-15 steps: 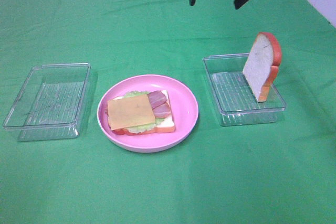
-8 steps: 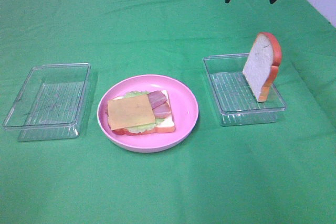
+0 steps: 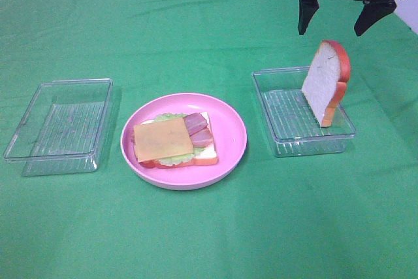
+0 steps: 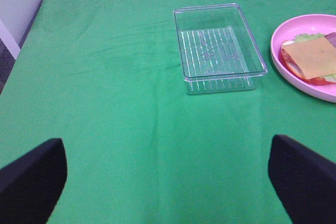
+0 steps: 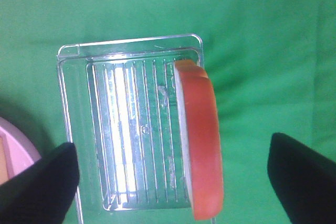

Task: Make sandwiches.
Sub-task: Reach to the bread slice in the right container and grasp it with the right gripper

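Observation:
A partly built sandwich (image 3: 171, 140) lies on the pink plate (image 3: 230, 129): a bread slice at the bottom, then lettuce, bacon (image 3: 198, 129) and a yellow cheese slice (image 3: 162, 140) on top. Another bread slice (image 3: 324, 82) stands on edge in the right clear tray (image 3: 287, 112). My right gripper (image 3: 332, 31) hangs open just above and behind that slice, holding nothing. From the right wrist, the slice's crust (image 5: 202, 140) sits between the spread fingers (image 5: 39, 182). My left gripper (image 4: 167, 141) is open and empty over bare cloth, and is out of the exterior high view.
An empty clear tray (image 3: 39, 148) sits left of the plate; the left wrist view shows this tray (image 4: 220, 74) beside the plate's rim (image 4: 315, 90). Green cloth covers the whole table. A pale wall edge shows at the far right corner.
My right gripper has travelled rightward and lower, from behind the plate area to just above the standing bread slice. The food and both trays have stayed put.

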`<state>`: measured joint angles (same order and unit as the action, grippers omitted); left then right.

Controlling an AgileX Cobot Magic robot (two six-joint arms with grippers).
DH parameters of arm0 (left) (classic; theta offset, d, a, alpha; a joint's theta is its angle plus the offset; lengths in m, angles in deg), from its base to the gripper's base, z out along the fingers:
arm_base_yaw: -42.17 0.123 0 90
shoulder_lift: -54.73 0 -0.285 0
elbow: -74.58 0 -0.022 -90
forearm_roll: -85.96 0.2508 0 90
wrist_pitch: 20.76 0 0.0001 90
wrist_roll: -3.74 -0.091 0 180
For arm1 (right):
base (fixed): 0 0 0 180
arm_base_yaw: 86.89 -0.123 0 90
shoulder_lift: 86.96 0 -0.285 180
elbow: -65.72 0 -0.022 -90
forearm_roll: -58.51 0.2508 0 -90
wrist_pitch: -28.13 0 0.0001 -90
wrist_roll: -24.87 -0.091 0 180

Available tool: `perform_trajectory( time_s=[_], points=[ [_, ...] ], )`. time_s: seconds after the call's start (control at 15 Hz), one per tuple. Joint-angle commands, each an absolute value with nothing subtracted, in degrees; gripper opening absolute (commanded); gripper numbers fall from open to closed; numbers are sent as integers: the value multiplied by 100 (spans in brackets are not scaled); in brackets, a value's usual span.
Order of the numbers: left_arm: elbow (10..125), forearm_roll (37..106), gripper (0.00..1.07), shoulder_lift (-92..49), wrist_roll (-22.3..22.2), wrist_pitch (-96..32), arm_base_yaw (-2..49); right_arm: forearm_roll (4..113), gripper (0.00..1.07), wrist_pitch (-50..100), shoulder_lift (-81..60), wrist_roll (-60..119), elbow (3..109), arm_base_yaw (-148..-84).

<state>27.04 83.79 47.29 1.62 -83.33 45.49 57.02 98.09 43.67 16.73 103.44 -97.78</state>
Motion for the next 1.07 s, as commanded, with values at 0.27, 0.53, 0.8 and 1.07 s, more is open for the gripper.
perform_trajectory(
  time_s=[0.27,0.53,0.8,1.07],
  points=[
    [2687,8384,98,4803,167,-8247,4543,5588,93,10445,4545,1754,9851,-9749],
    [2687,8384,98,4803,167,-8247,4543,5725,93,10204,4591,1742,9731,-9749],
    [2687,8396,98,4803,167,-8247,4543,5851,90,10239,4768,1736,9731,-9749],
    [2687,8401,98,4803,167,-8247,4543,5851,81,10261,4820,1742,9731,-9749]
  ],
)
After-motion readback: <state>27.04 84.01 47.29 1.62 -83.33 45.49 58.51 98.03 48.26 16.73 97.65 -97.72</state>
